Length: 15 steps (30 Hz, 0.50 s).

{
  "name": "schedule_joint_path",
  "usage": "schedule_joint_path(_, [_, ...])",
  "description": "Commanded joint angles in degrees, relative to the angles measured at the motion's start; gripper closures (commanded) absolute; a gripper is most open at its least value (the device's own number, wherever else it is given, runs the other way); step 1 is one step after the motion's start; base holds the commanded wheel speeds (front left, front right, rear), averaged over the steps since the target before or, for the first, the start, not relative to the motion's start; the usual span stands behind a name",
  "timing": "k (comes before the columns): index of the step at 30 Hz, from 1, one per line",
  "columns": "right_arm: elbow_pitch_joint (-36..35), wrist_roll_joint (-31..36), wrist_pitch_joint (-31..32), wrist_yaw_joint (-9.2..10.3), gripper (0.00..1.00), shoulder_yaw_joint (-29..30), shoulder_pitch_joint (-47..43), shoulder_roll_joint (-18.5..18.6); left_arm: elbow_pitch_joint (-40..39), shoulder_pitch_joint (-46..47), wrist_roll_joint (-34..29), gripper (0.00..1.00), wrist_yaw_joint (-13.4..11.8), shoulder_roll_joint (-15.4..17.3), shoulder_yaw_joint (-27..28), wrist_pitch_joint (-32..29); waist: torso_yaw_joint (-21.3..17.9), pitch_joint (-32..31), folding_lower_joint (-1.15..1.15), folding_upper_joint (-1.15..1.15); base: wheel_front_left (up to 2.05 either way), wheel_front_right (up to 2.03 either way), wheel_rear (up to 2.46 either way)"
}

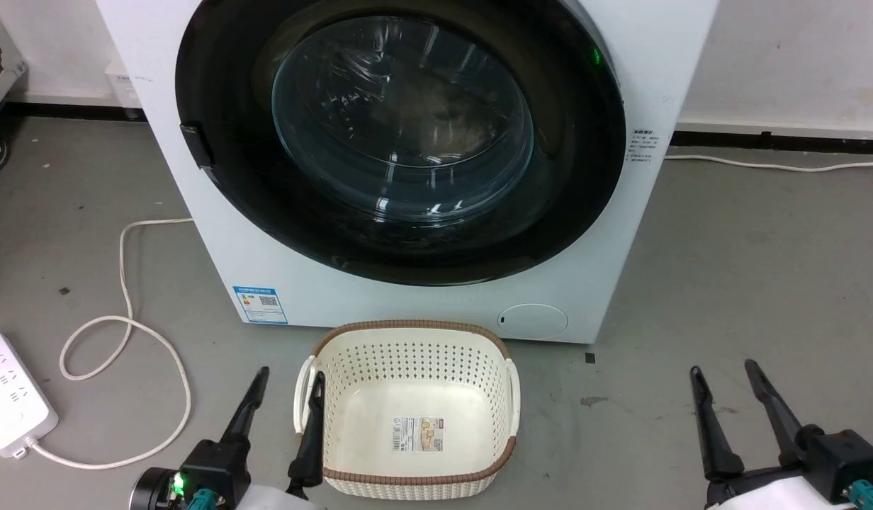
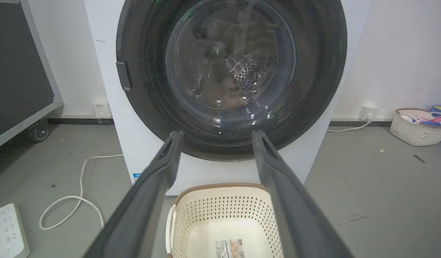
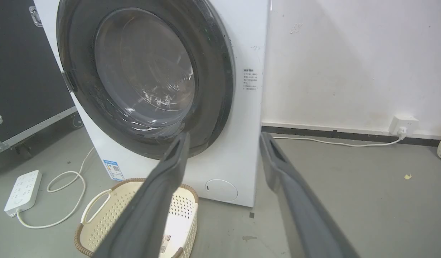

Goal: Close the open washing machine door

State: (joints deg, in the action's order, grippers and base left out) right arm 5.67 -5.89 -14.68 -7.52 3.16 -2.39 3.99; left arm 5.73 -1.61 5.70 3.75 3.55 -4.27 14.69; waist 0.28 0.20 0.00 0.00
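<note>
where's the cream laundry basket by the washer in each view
Head view: cream laundry basket bottom centre, in front of the washing machine.
Left wrist view: basket bottom centre, between the left tool's fingers.
Right wrist view: basket lower left, partly behind a right tool finger.
Shared landmark: white power strip on the floor left of the basket.

Grey floor (image 1: pixel 727 283) with laundry gear on it.
The washing machine (image 1: pixel 380 297) stands beyond all the fingertips. A cream basket (image 1: pixel 408 368) sits just beside the fingers of the left gripper (image 1: pixel 291 373), well apart from those of the right gripper (image 1: pixel 722 367). A white power strip (image 1: pixel 11 397) and looped cable (image 1: pixel 123 280) lie left of the left fingers.
</note>
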Motion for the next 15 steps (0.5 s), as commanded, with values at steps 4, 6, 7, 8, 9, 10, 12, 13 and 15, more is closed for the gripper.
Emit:
schedule_joint_path(4, [0.00, 0.30, 0.02, -0.01, 1.00, -0.09, 0.05, -0.09, 0.37, 0.01, -0.05, 1.00, 0.39, 0.13, -0.10, -0.12, 0.01, 0.05, 0.00, 0.00, 0.00, 0.00, 0.00])
schedule_joint_path(6, [-0.01, 0.31, 0.06, -0.01, 1.00, -0.07, 0.06, -0.09, 0.36, 0.02, -0.07, 1.00, 0.38, 0.13, -0.14, -0.17, 0.00, 0.05, 0.00, 0.00, 0.00, 0.00, 0.00])
schedule_joint_path(7, [-0.06, 0.35, 0.18, -0.01, 1.00, -0.09, 0.08, -0.10, 0.31, 0.04, -0.11, 1.00, 0.35, 0.12, -0.10, -0.28, 0.00, 0.04, 0.00, 0.00, 0.00, 0.00, 0.00])
schedule_joint_path(8, [-0.10, 0.40, 0.29, -0.01, 1.00, -0.12, 0.10, -0.11, 0.26, 0.05, -0.16, 1.00, 0.31, 0.12, -0.07, -0.40, 0.00, 0.04, 0.00, 0.00, 0.00, 0.00, 0.00])
schedule_joint_path(9, [-0.15, 0.44, 0.41, -0.01, 1.00, -0.14, 0.12, -0.12, 0.21, 0.06, -0.20, 1.00, 0.28, 0.11, -0.03, -0.52, 0.00, 0.04, 0.00, 0.00, 0.00, 0.00, 0.00])
schedule_joint_path(10, [-0.24, 0.53, 0.65, -0.01, 1.00, -0.19, 0.16, -0.13, 0.12, 0.09, -0.29, 1.00, 0.21, 0.10, 0.04, -0.75, -0.01, 0.04, 0.00, 0.00, 0.00, 0.00, 0.00])
schedule_joint_path(12, [-0.28, 0.58, 0.76, -0.01, 1.00, -0.22, 0.18, -0.14, 0.07, 0.10, -0.34, 1.00, 0.18, 0.09, 0.08, -0.87, -0.01, 0.04, 0.00, 0.00, 0.00, 0.00, 0.00])
schedule_joint_path(13, [-0.33, 0.62, 0.88, -0.01, 1.00, -0.24, 0.19, -0.15, 0.02, 0.11, -0.38, 1.00, 0.15, 0.08, 0.11, -0.98, -0.01, 0.03, 0.00, 0.00, 0.00, 0.00, 0.00])
schedule_joint_path(15, [-0.42, 0.71, 1.12, -0.01, 1.00, -0.29, 0.23, -0.17, -0.08, 0.14, -0.47, 1.00, 0.08, 0.07, 0.18, -1.22, -0.02, 0.03, 0.00, 0.00, 0.00, 0.00, 0.00])
